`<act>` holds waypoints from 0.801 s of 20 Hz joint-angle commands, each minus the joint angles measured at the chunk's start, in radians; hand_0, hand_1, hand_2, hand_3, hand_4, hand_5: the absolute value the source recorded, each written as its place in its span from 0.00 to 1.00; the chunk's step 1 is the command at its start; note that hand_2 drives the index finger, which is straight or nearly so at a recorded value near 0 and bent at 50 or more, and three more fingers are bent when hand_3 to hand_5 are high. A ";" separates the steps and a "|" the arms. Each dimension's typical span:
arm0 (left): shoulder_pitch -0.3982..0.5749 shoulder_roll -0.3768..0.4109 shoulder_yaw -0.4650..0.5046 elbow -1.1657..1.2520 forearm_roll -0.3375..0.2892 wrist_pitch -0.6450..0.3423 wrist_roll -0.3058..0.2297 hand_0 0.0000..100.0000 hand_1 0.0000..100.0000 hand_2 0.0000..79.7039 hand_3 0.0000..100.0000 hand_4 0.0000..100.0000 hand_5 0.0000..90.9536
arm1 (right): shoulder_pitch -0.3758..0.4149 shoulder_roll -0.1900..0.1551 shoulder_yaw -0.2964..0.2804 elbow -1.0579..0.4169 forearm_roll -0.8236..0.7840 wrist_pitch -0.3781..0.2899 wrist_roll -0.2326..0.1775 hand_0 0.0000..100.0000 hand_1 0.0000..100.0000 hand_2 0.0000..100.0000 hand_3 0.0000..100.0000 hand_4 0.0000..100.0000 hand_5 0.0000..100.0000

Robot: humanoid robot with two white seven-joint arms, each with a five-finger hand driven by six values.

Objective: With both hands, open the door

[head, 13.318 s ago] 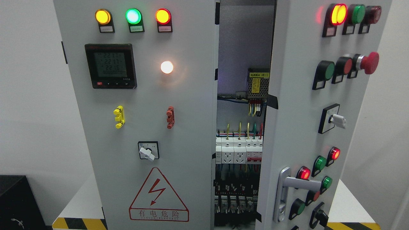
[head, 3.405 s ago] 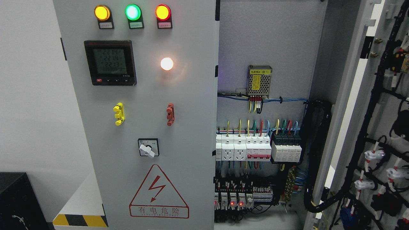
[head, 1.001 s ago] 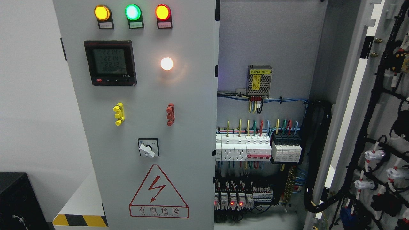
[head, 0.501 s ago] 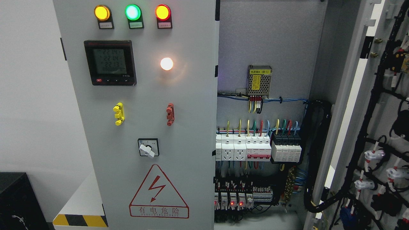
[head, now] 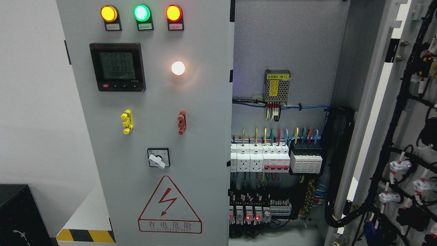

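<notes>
Neither hand shows in your head view, so you cannot tell their state. Your right door (head: 406,136) stands swung wide at the picture's right, wiring side showing, while the left door (head: 153,130) sits closed beside the exposed breakers (head: 273,160).

Counts, left to right. Closed left door (head: 205,136): 3 lit pilot lamps at top, i.e. 1 yellow lamp (head: 109,13), 1 green lamp (head: 142,13), 1 red lamp (head: 173,13); 1 white lamp (head: 178,68); 1 digital meter (head: 117,66); 2 clips, 1 yellow clip (head: 127,121) and 1 red clip (head: 182,122); 1 rotary switch (head: 158,158); 1 warning triangle (head: 169,205). Inside the cabinet: 1 power supply (head: 277,86); 2 white sockets (head: 249,161). Far right: 1 open door (head: 375,102).
</notes>
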 commanded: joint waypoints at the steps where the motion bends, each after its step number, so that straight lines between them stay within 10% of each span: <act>1: -0.002 -0.028 0.000 -0.001 0.000 0.000 0.004 0.00 0.00 0.00 0.00 0.00 0.00 | -0.102 0.010 0.024 -0.140 -0.021 0.067 0.001 0.00 0.00 0.00 0.00 0.00 0.00; 6: 0.000 -0.071 -0.001 -0.001 0.000 0.000 0.004 0.00 0.00 0.00 0.00 0.00 0.00 | -0.243 0.009 0.026 -0.169 -0.151 0.236 0.000 0.00 0.00 0.00 0.00 0.00 0.00; 12: 0.000 -0.098 0.000 -0.001 0.000 0.000 0.002 0.00 0.00 0.00 0.00 0.00 0.00 | -0.331 0.001 0.018 -0.160 -0.159 0.286 -0.002 0.00 0.00 0.00 0.00 0.00 0.00; 16: 0.000 -0.098 -0.002 -0.001 0.000 0.000 0.004 0.00 0.00 0.00 0.00 0.00 0.00 | -0.433 0.009 0.015 -0.142 -0.203 0.460 0.001 0.00 0.00 0.00 0.00 0.00 0.00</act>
